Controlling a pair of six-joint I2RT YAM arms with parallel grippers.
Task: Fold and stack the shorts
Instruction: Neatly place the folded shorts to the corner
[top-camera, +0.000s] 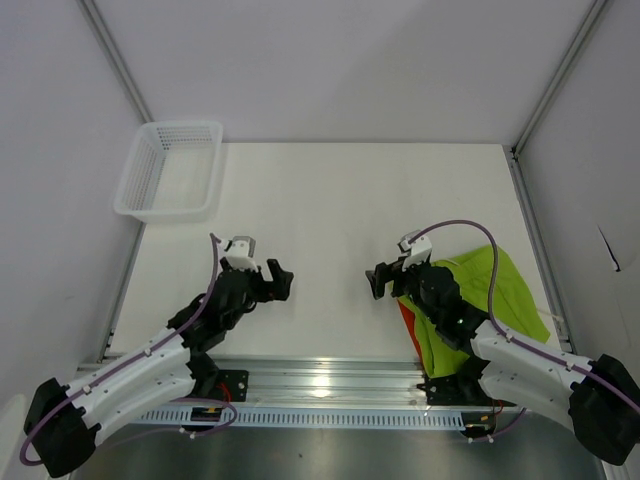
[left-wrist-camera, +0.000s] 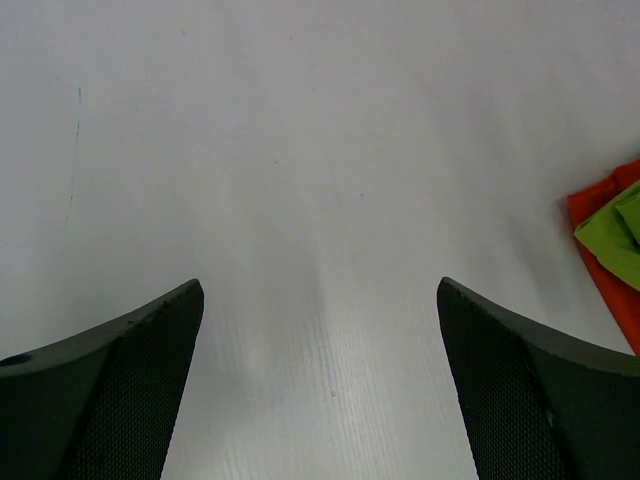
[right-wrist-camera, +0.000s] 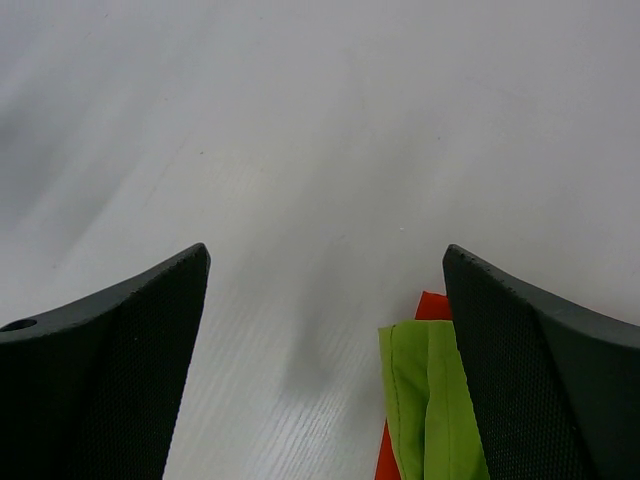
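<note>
Seemingly just behind the spread right hand (top-camera: 384, 281), stacked shorts (top-camera: 503, 287).

The bench (top-camera: 330, 200) is a flat white sheet with a faint ribbed grain; most of its surface is bare; a white mesh basket (top-camera: 140, 185) stands at the far left corner, upright with its mouth up; on the right side, near the front edge, lie the orange shorts (top-camera: 406, 320) flat on the bench; the green shorts (top-camera: 495, 285) lie over them, covering nearly all but a narrow orange strip along the left side; the green cloth reaches close to the bench's right edge; basket and shorts are well apart.
</note>
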